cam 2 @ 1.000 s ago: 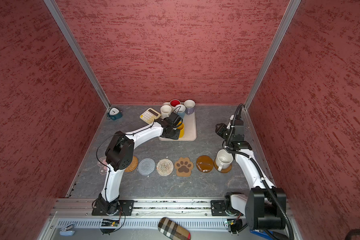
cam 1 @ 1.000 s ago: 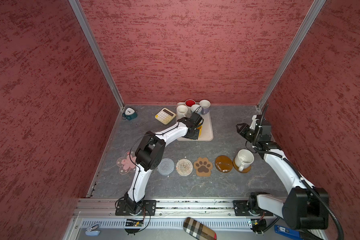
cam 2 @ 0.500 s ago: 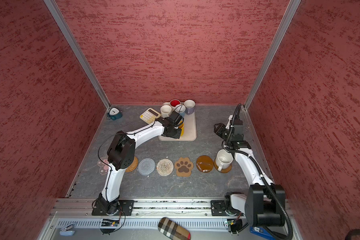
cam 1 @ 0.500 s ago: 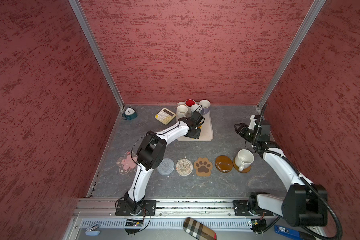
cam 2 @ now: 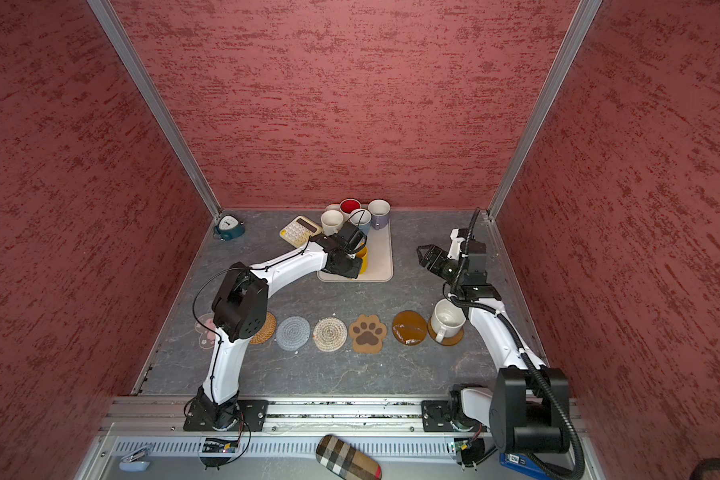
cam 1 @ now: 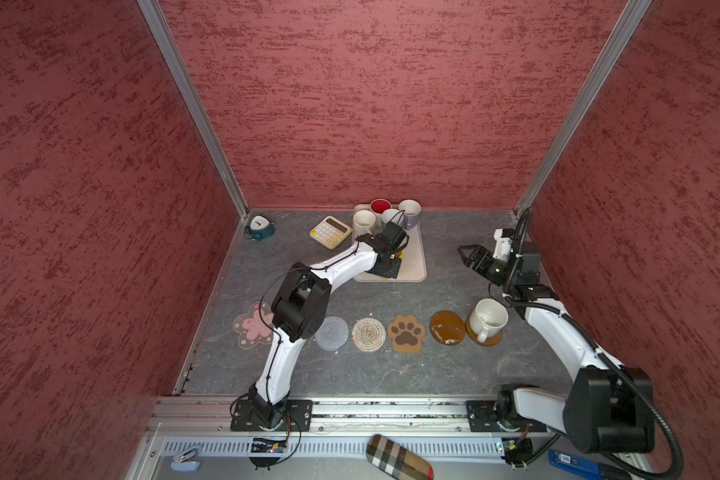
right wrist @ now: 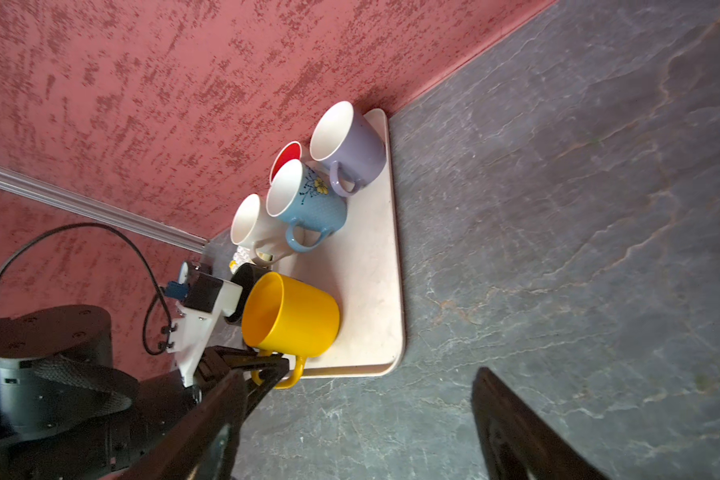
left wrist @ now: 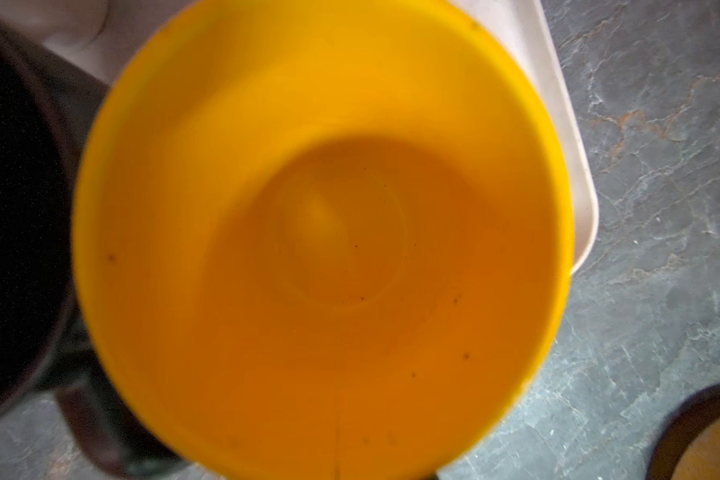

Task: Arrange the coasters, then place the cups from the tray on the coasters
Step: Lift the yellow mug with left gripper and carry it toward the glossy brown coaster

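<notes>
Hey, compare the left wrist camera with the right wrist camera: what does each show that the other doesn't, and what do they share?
Only the left wrist view: the inside floor of the yellow cup, looked straight into, and the edge of a brown coaster.
Only the right wrist view: the left gripper, jaws shut on that cup's handle, plus the lavender cup, blue cup, cream cup and red-lined cup.
Both: the yellow cup, the black cup, the tray and the grey table.

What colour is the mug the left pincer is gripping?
The mug is yellow, clearest in the right wrist view.
</notes>
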Robot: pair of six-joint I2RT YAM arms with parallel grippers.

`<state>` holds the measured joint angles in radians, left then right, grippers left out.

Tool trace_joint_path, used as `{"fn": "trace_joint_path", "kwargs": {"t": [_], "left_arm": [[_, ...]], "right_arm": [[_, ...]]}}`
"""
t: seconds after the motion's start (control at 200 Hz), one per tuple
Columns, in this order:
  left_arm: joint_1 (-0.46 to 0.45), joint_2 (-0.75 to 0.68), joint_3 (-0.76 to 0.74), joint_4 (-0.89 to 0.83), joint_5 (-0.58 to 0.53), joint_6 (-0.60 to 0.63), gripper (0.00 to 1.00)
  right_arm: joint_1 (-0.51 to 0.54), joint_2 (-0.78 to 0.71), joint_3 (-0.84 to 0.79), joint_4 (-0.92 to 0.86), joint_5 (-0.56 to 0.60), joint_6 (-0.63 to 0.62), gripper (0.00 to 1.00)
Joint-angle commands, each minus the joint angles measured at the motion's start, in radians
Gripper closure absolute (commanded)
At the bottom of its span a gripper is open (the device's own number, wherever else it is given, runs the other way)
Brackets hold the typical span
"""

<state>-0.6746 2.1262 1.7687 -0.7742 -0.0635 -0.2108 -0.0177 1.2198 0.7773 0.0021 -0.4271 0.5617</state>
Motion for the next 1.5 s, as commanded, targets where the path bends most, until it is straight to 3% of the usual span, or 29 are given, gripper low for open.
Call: {"fn": "trace_joint_path", "kwargs": {"t": [0.0, 0.105, 0.746, 1.493], "left_arm": [[-0.016, -0.129, -0.011, 0.036, 0.038, 0.032, 1.00], [-0.030, -0.189, -0.053, 0.052, 0.052, 0.048, 1.00], [-0.152, -0.404, -0.238, 0.086, 0.080, 0.097, 1.00], [-0.334, -0.380, -0.277, 0.177, 0.057, 0.090, 1.00]], "right_arm": [[-0.012, -0.044, -0.018, 0.073, -0.044, -0.010, 0.06], [-0.020, -0.069, -0.018, 0.069, -0.031, -0.010, 0.01], [-0.081, -0.180, -0.073, 0.004, 0.053, 0.024, 0.01], [-0.133, -0.216, -0.113, -0.013, 0.062, 0.010, 0.01]]}}
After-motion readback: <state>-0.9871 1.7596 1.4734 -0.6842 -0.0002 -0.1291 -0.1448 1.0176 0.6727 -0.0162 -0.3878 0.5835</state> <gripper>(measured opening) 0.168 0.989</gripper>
